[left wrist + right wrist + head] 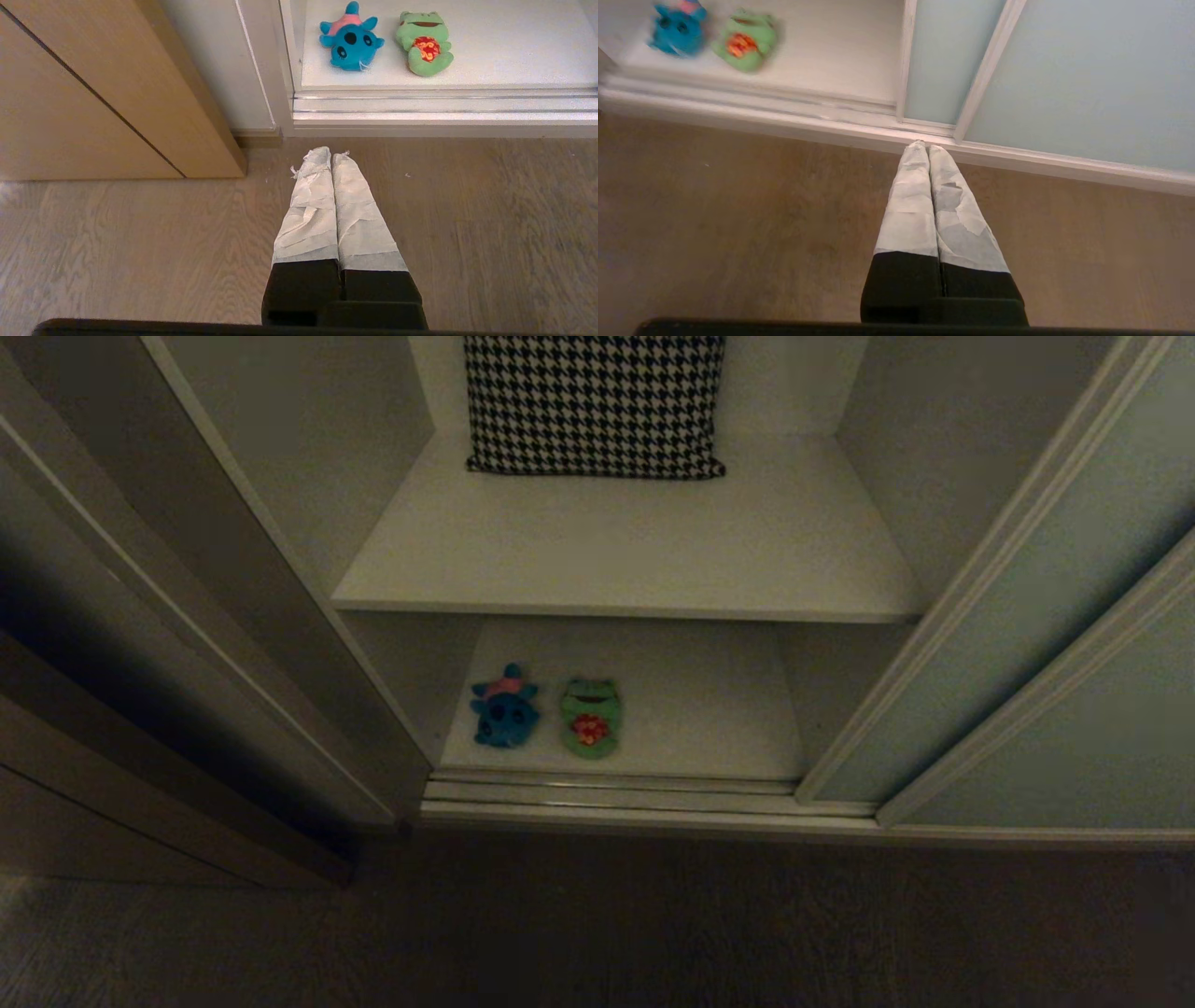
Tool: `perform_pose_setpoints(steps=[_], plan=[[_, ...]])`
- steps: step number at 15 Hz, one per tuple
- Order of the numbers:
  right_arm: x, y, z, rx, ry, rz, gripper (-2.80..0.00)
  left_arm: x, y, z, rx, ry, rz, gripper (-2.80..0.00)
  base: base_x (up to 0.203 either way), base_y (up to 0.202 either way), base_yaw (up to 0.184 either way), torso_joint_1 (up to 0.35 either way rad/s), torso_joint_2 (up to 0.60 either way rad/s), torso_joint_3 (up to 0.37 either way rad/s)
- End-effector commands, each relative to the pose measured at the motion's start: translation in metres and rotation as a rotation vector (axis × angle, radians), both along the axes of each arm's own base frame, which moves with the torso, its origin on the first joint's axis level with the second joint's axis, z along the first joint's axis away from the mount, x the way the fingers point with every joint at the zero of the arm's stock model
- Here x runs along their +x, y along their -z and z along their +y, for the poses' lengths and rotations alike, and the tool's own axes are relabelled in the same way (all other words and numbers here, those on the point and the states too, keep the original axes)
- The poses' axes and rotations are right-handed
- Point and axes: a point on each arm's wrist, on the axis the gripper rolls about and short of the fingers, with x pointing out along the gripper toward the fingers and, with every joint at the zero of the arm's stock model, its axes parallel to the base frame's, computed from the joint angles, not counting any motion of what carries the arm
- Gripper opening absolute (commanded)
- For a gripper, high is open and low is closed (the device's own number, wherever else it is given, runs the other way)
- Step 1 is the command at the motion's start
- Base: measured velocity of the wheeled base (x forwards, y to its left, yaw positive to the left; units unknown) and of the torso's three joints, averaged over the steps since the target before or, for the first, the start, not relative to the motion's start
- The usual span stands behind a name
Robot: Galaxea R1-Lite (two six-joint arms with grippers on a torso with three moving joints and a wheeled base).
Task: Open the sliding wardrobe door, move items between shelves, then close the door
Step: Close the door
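On the bottom shelf [709,709], near its front left corner, you see a fuzzy teal-blue plush [504,707] beside a green frog [590,716] with a red chest patch. Your left gripper [331,156] and right gripper [927,148] hang pinched closed, empty, over wood-grain floor [140,242]; the matte grey-green door [1027,644] stands slid right.

No lettering, label, brand mark or number can be read on anything in view — not on the frog [424,44], whose red chest patch carries only an orange pattern, and not on the blue toy [351,42], the cushion [595,403] or the sliding door [1018,644].
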Motion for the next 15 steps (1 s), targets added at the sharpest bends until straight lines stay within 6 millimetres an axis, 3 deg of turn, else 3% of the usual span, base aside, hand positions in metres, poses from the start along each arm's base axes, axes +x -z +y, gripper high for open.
perform_pose_setpoints(steps=[1,5,6,10,12,15], plan=[[-0.001,0.0,0.0,-0.016,0.004,0.006,-2.8,0.0,0.0,0.0,0.001,-0.002,0.001,-2.8,0.0,0.0,0.0,0.0,0.0,0.0],[-0.005,-0.005,0.0,-0.026,0.006,0.029,-2.8,0.0,0.0,0.0,0.001,0.0,0.001,-2.8,0.0,0.0,0.0,0.0,0.0,0.0],[-0.007,-0.016,0.0,-0.026,0.01,0.018,-2.8,0.0,0.0,0.0,0.001,0.0,0.001,-2.8,0.0,0.0,0.0,0.0,0.0,0.0],[-0.033,-0.099,-0.001,0.06,0.025,0.055,-2.8,0.0,0.0,0.0,0.001,0.0,0.001,-2.8,0.0,0.0,0.0,0.0,0.0,0.0],[-0.041,-0.124,-0.001,0.084,0.071,0.11,-2.8,0.0,0.0,0.0,0.001,0.0,0.001,-2.8,0.0,0.0,0.0,0.0,0.0,0.0],[-0.037,-0.155,-0.005,0.098,0.235,0.119,-2.8,0.0,0.0,0.0,0.001,0.001,0.001,-2.8,0.0,0.0,0.0,0.0,0.0,0.0]])
